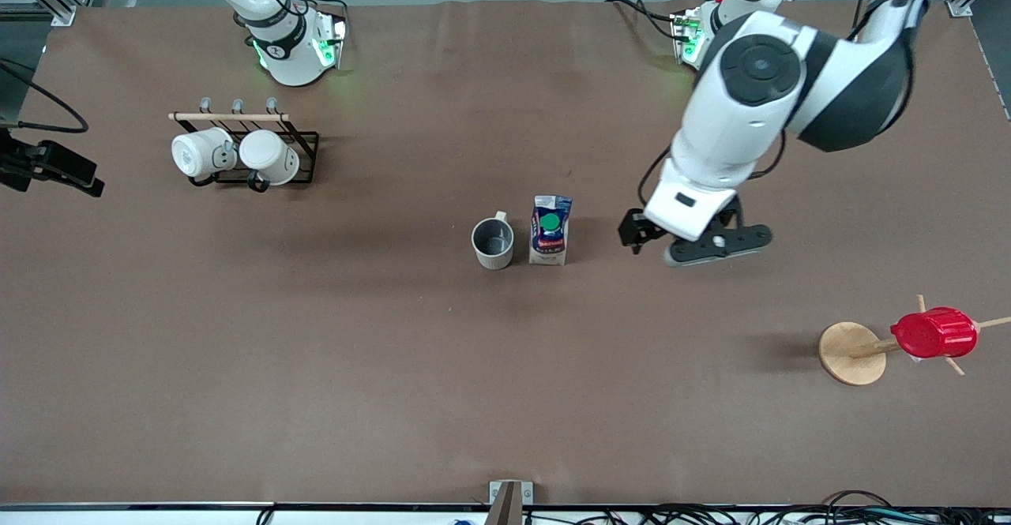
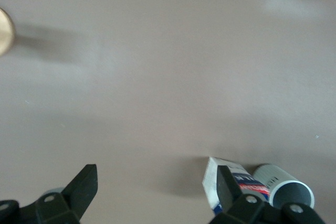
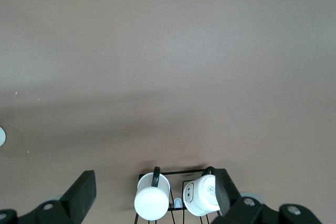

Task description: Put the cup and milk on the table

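Observation:
The beige cup [image 1: 493, 242] with a dark grey inside stands upright on the brown table [image 1: 316, 367], near its middle. The blue and white milk carton [image 1: 550, 230] with a green cap stands upright right beside it, toward the left arm's end. My left gripper [image 1: 705, 247] is open and empty, high over the table, apart from the carton on the left arm's side. In the left wrist view, the left gripper [image 2: 156, 187] shows its wide-open fingers, with the milk [image 2: 212, 181] and the cup [image 2: 286, 187] past one finger. My right gripper [image 3: 155, 190] is open and empty, and waits up near its base.
A black wire rack [image 1: 304, 146] with two white mugs [image 1: 237, 154] stands toward the right arm's end; it also shows in the right wrist view [image 3: 173, 195]. A red ribbed cup [image 1: 933, 333] hangs on a peg stand with a round wooden base [image 1: 847, 355] toward the left arm's end.

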Controlling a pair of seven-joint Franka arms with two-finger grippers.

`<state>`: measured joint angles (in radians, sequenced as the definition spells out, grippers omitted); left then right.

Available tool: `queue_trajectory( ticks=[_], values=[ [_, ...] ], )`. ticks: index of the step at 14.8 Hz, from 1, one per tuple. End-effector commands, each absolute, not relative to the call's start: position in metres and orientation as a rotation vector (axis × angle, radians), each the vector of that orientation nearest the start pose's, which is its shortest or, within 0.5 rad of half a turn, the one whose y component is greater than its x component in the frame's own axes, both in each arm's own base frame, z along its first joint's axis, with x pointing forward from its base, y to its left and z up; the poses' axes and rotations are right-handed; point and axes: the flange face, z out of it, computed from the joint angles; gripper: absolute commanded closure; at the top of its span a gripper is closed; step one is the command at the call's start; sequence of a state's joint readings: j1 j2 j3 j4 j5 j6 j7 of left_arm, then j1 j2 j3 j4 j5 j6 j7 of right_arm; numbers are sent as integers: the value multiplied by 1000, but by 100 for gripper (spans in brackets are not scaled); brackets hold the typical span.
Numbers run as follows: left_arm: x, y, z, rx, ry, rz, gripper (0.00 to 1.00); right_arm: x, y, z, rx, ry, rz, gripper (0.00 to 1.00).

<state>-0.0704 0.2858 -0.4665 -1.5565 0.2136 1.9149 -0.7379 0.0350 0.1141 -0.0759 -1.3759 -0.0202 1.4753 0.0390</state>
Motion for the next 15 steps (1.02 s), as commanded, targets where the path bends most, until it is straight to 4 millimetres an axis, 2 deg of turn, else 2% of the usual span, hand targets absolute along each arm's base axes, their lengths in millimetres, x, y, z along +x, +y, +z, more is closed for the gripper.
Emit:
queue_trajectory(
  ticks=[1, 6, 8, 9, 12, 15],
  values=[
    [577, -267, 524, -3092, -228, -216, 0, 574, -23, 649, -3152, 102, 24, 0],
    [580, -248, 533, -3085, -262, -212, 0, 570, -17, 655, -3154, 90, 12, 0],
    [581, -240, 538, -3096, -212, -212, 0, 569, -17, 655, -3163, 104, 14, 0],
    [584, -226, 543, -3109, -210, -208, 0, 570, -19, 655, -3162, 112, 9, 0],
    [580, -217, 551, -3127, -105, -187, 0, 569, -28, 654, -3161, 138, 19, 0],
    [580, -190, 562, -3142, -85, -176, 0, 569, -30, 653, -3159, 148, 22, 0]
  ],
)
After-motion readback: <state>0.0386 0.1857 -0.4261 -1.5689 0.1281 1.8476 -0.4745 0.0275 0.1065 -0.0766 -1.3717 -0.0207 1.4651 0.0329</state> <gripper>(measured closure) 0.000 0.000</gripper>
